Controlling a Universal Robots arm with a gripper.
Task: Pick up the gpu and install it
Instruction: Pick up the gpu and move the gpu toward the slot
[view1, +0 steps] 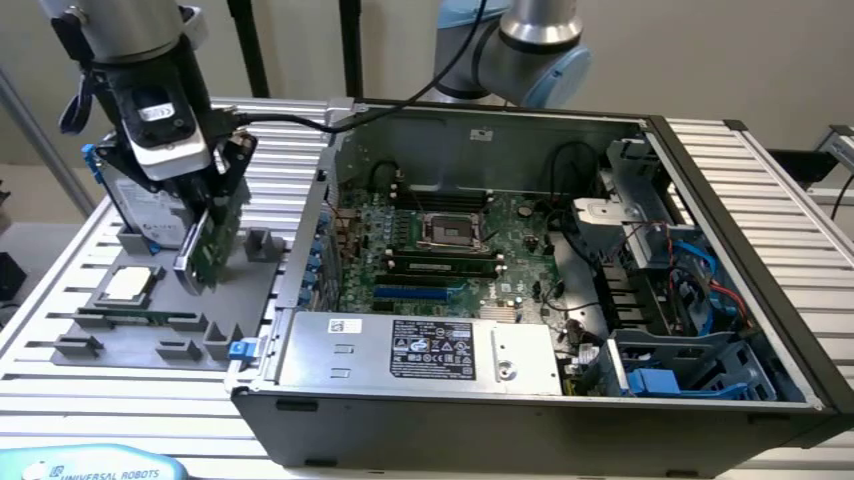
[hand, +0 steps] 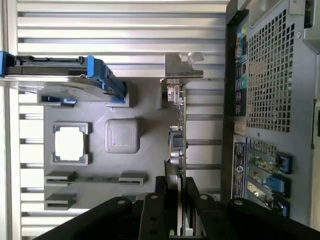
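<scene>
Over the grey tray (hand: 145, 160), gpu (hand: 176, 145) clamped in gripper (hand: 176, 186)

A robotics lab, judging by the robot arm (view1: 531, 52), slatted aluminium table (view1: 781, 195) and opened computer case (view1: 507, 428).

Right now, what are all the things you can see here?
thin flat gpu card with silver bracket: one, green and black, held over the tray
grey plastic holder tray: one, grey, on the table at the exterior view's left
small square silver processor chip: one, silver, in a tray pocket
silver hard drive with blue rails: one, silver and blue, standing on edge in the tray
open metal computer case: one, dark grey, beside the tray
green motherboard: one, green, inside the case
slatted metal table: one, silver, under everything
robot arm: one, grey and blue, reaching over the tray
black gripper: one, black, shut on the gpu card
</scene>
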